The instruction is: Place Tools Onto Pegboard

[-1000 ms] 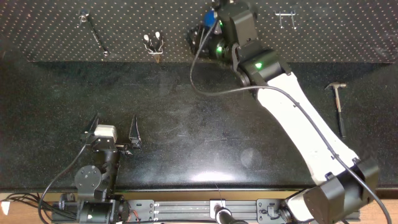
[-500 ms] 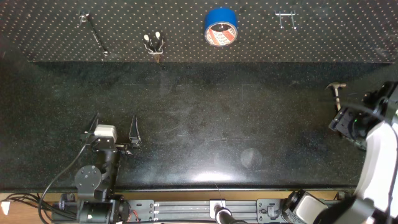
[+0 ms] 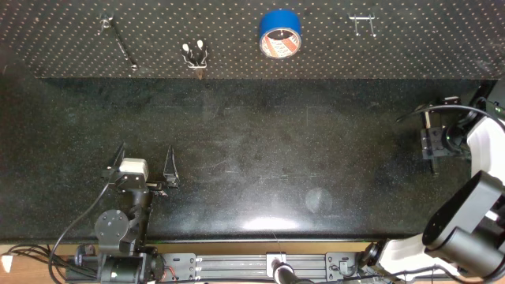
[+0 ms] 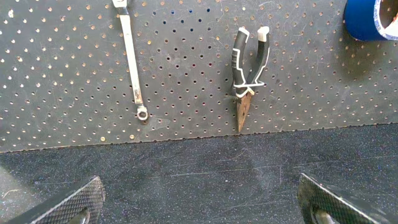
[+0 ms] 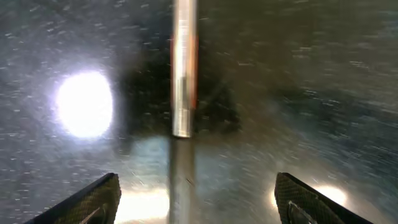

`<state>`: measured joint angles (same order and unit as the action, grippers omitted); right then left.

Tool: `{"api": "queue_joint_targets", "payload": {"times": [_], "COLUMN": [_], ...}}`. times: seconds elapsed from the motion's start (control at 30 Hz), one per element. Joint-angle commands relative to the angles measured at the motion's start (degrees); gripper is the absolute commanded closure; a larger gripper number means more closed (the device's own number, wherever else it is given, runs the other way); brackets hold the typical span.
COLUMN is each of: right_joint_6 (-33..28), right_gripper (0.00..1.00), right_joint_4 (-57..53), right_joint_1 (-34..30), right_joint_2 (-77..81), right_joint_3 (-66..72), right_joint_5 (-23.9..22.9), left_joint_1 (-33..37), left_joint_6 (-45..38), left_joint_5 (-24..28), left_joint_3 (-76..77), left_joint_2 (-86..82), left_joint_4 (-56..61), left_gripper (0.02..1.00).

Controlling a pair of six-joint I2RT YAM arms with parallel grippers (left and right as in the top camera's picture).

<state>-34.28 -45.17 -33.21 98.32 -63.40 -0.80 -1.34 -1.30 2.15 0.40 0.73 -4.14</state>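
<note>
Top view: the blue tape [image 3: 279, 34] now hangs on the pegboard [image 3: 63, 47], and the right gripper [image 3: 434, 140] has swung to the right edge of the counter [image 3: 316, 158], fingers wide open astride the hammer [image 5: 182, 68], gripping nothing. Hammer looks next.

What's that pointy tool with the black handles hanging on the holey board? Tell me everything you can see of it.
It is a pair of needle-nose pliers, hanging upright on the pegboard with the nose pointing down. The two handles are black with pale tips and spread slightly apart at the top. The tapered nose looks like brownish metal, closed to a point just above the board's lower edge. A thin pale wire hook crosses it where handles meet nose.
</note>
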Motion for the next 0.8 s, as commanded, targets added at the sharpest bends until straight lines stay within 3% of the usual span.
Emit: {"api": "queue_joint_targets", "payload": {"times": [0.03,0.27,0.6,0.63,0.67,0.8], "right_joint_6": [-1.03,1.03,1.27,1.27,1.29,1.66], "right_gripper": [0.183,0.183,0.189,0.27,0.893,0.921], "right_joint_4": [-1.79,-8.31,-8.37,-8.39,-8.33,-8.31], "right_joint_1": [-0.68,-1.27,-2.01,-2.01,-2.01,-2.01], "right_joint_2": [3.26,8.07,10.71,10.99,11.08,11.08], "right_joint_3": [-1.75,-6.62,-6.6,-6.6,-6.6,-6.6], "right_joint_5": [4.11,5.11,5.35,5.35,5.35,5.35], "left_joint_1": [-0.22,-0.22,-0.22,-0.24,-0.22,-0.22], "left_joint_6": [-0.5,-0.5,-0.5,-0.5,-0.5,-0.5], "left_joint_5": [-0.17,-0.17,-0.17,-0.17,-0.17,-0.17], "left_joint_3": [-0.09,-0.09,-0.09,-0.09,-0.09,-0.09], "left_joint_2": [-0.55,-0.55,-0.55,-0.55,-0.55,-0.52], "left_joint_4": [-0.39,-0.37,-0.39,-0.39,-0.37,-0.39], "left_gripper": [0.023,0.023,0.023,0.023,0.023,0.023]}}
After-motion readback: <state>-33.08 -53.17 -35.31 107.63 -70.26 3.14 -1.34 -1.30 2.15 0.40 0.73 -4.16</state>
